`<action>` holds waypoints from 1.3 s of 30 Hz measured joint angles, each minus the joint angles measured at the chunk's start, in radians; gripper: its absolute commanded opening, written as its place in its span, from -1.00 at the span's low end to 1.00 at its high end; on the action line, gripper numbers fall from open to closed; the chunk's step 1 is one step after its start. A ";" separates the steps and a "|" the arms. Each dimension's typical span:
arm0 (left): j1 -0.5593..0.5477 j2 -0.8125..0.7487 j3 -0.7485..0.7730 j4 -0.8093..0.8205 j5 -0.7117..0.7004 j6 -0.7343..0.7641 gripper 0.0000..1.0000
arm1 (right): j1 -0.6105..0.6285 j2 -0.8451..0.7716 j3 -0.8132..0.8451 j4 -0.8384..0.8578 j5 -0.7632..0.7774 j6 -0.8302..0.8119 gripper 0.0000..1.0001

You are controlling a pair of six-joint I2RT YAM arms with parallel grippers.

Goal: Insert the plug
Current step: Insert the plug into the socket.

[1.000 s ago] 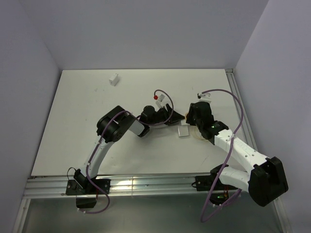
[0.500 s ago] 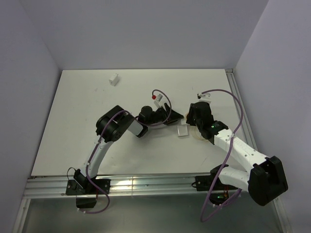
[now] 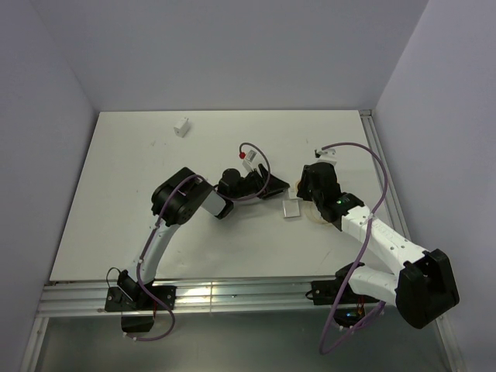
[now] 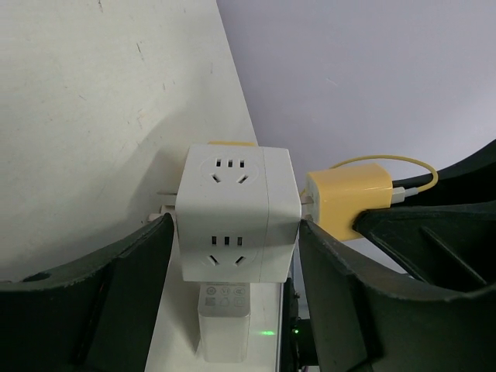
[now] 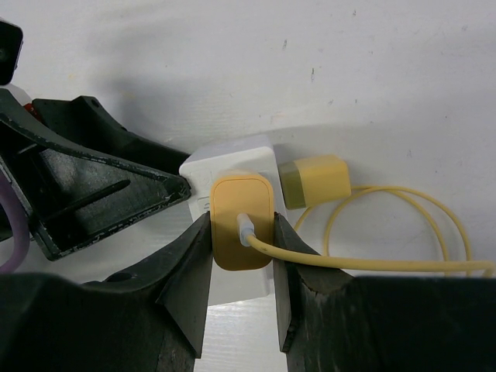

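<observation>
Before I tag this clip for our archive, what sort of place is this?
Probably a robot-manipulation lab cell: a white table boxed in by plain walls, two arms bolted to a metal rail, and a socket cube and yellow plug as props.

Tight around the white plastic cube socket point(image 3: 293, 208): left hand point(image 3: 277, 188) spread one side, right hand point(image 5: 242, 236) clamping a rounded yellow plastic plug point(image 5: 240, 194) against it, yellow cable point(image 5: 387, 265) alongside. White counter's point(image 3: 116, 201) left half is open.
</observation>
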 measured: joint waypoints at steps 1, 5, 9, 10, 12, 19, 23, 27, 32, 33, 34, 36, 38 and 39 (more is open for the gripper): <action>0.000 0.000 0.000 -0.003 0.000 0.000 0.42 | 0.000 0.000 0.000 0.000 0.000 0.000 -1.00; 0.000 0.000 0.010 -0.015 0.000 0.000 0.49 | 0.000 0.000 0.000 0.000 0.000 0.000 -1.00; -0.001 0.000 0.023 -0.029 0.001 0.002 0.50 | 0.000 0.003 0.004 -0.002 -0.001 0.000 -1.00; -0.001 0.000 0.024 -0.034 0.000 0.002 0.47 | 0.000 0.005 0.006 -0.002 -0.002 0.000 -1.00; -0.002 0.000 0.026 -0.042 0.000 0.005 0.43 | 0.000 0.006 0.006 -0.002 -0.004 0.000 -1.00; -0.003 0.000 0.039 -0.056 0.001 0.014 -0.02 | 0.000 0.013 0.006 -0.001 -0.004 -0.001 -1.00; -0.003 0.000 0.044 -0.064 0.004 0.018 -0.47 | 0.000 0.013 0.006 -0.002 -0.004 -0.001 -1.00; -0.003 0.000 0.051 -0.073 0.009 0.020 -0.99 | 0.000 0.013 0.011 -0.011 -0.003 -0.002 -1.00; -0.005 0.000 0.052 -0.078 0.011 0.019 -0.99 | 0.000 0.022 0.037 -0.048 -0.005 -0.018 -1.00; -0.005 0.000 0.053 -0.078 0.011 0.019 -0.99 | 0.000 0.031 0.046 -0.056 -0.005 -0.022 -1.00; -0.005 0.000 0.052 -0.080 0.011 0.019 -0.99 | 0.000 0.042 0.055 -0.061 -0.006 -0.026 -1.00; -0.005 0.000 0.053 -0.085 0.008 0.015 -0.99 | 0.001 0.058 0.069 -0.065 -0.006 -0.032 -1.00; -0.005 0.000 0.053 -0.087 0.005 0.013 -0.99 | 0.005 0.068 0.079 -0.070 0.000 -0.034 -1.00; -0.005 0.000 0.053 -0.089 0.002 0.011 -0.99 | 0.012 0.073 0.082 -0.071 0.013 -0.033 -1.00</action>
